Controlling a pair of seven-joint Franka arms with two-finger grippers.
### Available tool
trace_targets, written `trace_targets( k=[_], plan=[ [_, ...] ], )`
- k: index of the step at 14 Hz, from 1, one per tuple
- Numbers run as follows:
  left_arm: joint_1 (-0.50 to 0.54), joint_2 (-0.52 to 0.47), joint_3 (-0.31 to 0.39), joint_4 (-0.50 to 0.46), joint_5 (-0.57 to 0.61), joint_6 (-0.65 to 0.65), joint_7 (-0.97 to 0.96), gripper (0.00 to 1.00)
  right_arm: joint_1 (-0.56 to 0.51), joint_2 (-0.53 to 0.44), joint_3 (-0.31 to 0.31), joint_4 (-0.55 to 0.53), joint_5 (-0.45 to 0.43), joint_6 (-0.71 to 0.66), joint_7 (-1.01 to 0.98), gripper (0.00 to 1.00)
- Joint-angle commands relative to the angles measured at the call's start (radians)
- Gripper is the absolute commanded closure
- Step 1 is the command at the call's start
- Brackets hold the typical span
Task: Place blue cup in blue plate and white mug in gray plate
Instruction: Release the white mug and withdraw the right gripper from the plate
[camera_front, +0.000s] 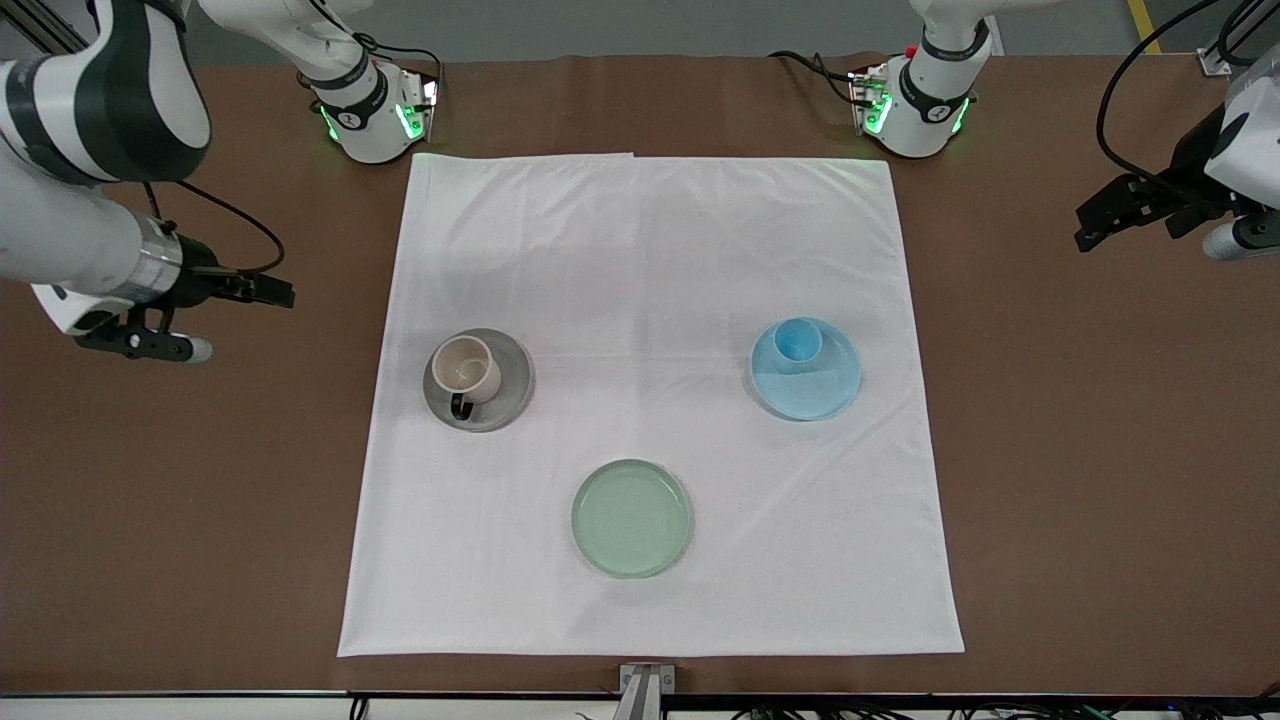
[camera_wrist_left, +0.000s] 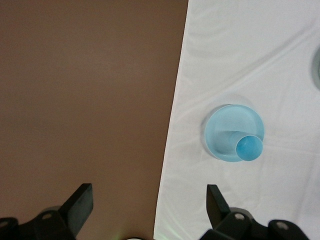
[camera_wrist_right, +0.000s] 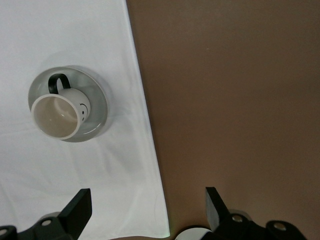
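The blue cup (camera_front: 798, 343) stands upright in the blue plate (camera_front: 812, 392), toward the left arm's end of the white cloth. The white mug (camera_front: 466, 368) with its dark handle stands in the gray plate (camera_front: 508, 385), toward the right arm's end. My left gripper (camera_front: 1088, 226) is open and empty over the bare brown table, off the cloth's edge; its wrist view shows the blue cup (camera_wrist_left: 249, 148) in the blue plate (camera_wrist_left: 224, 129) beyond its right-hand finger. My right gripper (camera_front: 272, 291) is open and empty over the bare table; its wrist view shows the white mug (camera_wrist_right: 57, 115) in the gray plate (camera_wrist_right: 98, 98).
A pale green plate (camera_front: 632, 517) lies empty on the white cloth (camera_front: 650, 250), nearer to the front camera than both other plates. The cloth covers the middle of the brown table (camera_front: 1100, 450). The arm bases stand at the table's back edge.
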Motion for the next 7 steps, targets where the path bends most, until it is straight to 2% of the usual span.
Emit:
trace_targets(
  k=[1, 5, 7],
  plan=[
    [0.01, -0.012, -0.006, -0.003, 0.003, 0.002, 0.014, 0.0, -0.04, -0.1, 0.017, -0.081, -0.046, 0.025, -0.053, 0.0],
    [0.008, -0.014, -0.006, -0.003, 0.003, 0.002, 0.014, 0.0, -0.149, -0.117, 0.017, -0.081, -0.047, 0.037, -0.25, 0.0],
    [0.008, -0.012, -0.006, -0.003, 0.003, 0.002, 0.014, 0.0, -0.171, -0.113, 0.017, -0.059, -0.047, 0.04, -0.264, 0.0]
  ],
)
